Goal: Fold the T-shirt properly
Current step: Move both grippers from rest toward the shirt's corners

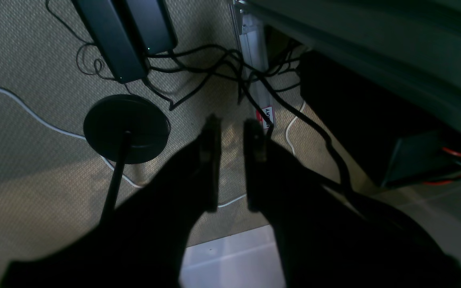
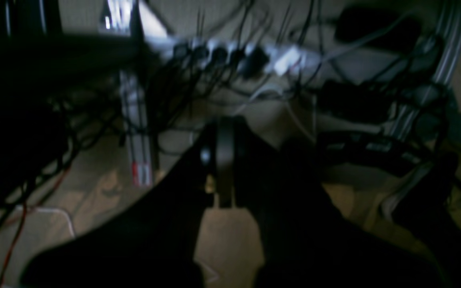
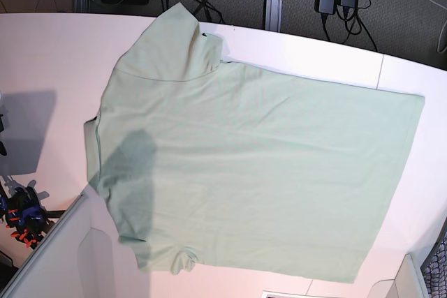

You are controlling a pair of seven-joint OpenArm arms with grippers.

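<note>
Left pincer apart | right pincer together | T-shirt flat, lengthwise left-right, collar left

Plain pale mint-green knit T-shirt on a white bench; speckled beige carpet floor, black cables.
</note>
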